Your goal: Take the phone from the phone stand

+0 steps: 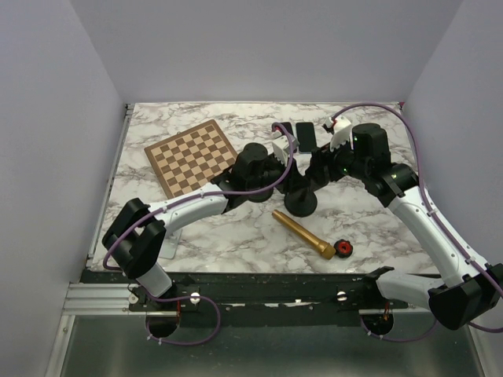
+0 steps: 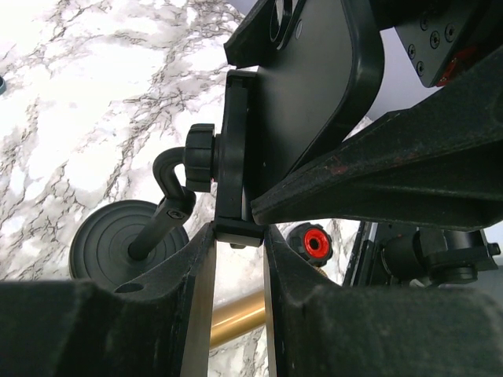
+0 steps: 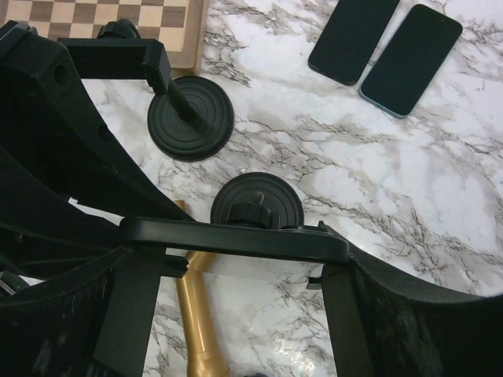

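Observation:
A black phone sits upright in the clamp of a black phone stand at the table's middle. In the left wrist view the phone rests against the clamp. My left gripper is shut on the clamp's bottom foot, and it also shows in the top view. My right gripper holds the phone across its two side edges, above the stand's round base. It comes in from the right in the top view.
A second phone stand stands beside the chessboard. Two loose phones lie at the back. A gold rod and a red-centred knob lie in front of the stand.

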`<state>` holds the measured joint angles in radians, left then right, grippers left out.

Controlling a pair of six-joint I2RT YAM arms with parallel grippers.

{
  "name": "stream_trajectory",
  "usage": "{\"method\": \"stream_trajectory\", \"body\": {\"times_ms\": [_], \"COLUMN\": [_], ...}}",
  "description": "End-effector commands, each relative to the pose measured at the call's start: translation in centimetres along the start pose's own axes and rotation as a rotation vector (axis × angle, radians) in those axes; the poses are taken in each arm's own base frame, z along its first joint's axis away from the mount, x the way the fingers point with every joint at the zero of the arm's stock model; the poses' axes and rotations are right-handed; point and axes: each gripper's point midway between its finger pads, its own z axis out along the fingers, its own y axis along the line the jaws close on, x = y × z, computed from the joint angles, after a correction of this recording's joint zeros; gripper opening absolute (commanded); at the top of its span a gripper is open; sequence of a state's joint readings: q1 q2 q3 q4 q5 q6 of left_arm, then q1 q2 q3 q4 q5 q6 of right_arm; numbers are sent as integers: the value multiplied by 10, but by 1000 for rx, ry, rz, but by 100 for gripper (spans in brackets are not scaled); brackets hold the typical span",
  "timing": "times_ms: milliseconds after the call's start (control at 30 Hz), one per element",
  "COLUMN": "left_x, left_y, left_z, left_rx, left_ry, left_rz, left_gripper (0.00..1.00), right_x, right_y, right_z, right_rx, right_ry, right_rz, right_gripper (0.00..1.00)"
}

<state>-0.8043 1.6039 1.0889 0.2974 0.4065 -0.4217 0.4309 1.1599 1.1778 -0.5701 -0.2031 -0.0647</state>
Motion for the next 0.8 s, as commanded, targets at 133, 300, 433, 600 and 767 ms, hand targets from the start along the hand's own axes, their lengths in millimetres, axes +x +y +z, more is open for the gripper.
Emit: {"method": "stream_trajectory", "body": {"times_ms": [133, 300, 433, 600, 767], "left_x": [14, 9, 14, 16, 21], "left_y": [43, 46, 49, 46, 42], "left_z": [2, 3, 3, 3, 7], "left_rx": [-106, -128, -136, -111, -58], "left_ry": [65, 59, 74, 77, 125], "left_rz": [10, 22, 30, 42, 75], "left_gripper": [0, 0, 0, 0, 0], "right_x": [-41, -39, -48, -43, -40], "right_y": [74, 72, 74, 72, 77], "right_z": [-38, -39, -48, -49, -49], "right_rx": [-359, -342, -338, -319, -356], "right_ry": [-131, -138, -175, -147, -139], "right_rz": [-4, -3, 51, 67, 53], "right_gripper": [1, 1, 1, 1, 1]}}
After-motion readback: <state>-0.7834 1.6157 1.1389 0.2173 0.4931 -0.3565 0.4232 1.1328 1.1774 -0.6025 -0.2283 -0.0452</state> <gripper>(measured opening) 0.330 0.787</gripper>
